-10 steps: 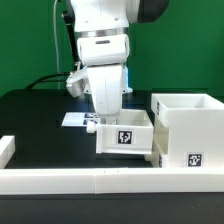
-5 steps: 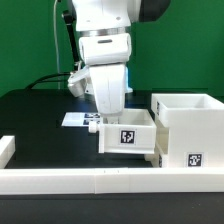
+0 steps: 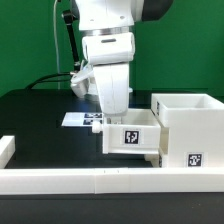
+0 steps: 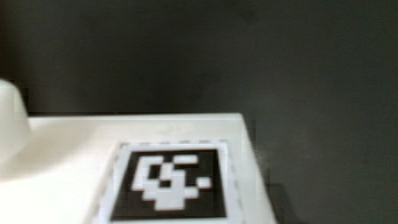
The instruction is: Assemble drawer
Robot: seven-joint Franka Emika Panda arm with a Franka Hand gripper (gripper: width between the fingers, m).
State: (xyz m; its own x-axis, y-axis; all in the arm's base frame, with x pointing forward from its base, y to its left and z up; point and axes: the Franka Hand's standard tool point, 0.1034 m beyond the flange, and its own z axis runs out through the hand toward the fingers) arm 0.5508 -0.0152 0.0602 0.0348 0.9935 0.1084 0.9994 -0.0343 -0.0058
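1. Claw (image 3: 112,120): lowered onto the end of the small drawer box (image 3: 146,142) on the exterior view's left. The fingertips are clamped on the box.
2. Wrist view: blurred. A white panel face (image 4: 164,128) carrying a black-and-white tag (image 4: 169,182) is seen close up, with the dark table (image 4: 267,60) beyond. A rounded white shape (image 4: 7,125) at the frame edge cannot be identified.
3. Small drawer box: white, open-topped, upright, with a tag (image 3: 130,137) on its near face. Its far end is close to the drawer housing (image 3: 181,138).
4. Drawer housing: a larger white open-topped box on the exterior view's right, with a tag (image 3: 194,158) low on its front.
5. Obstructions: a white rail (image 3: 70,181) is laid across the front of the table, just in front of both boxes. The marker board (image 3: 76,118) lies flat behind the arm.
6. Background: green backdrop (image 3: 25,40); dark cables (image 3: 58,72) are seen behind the arm.
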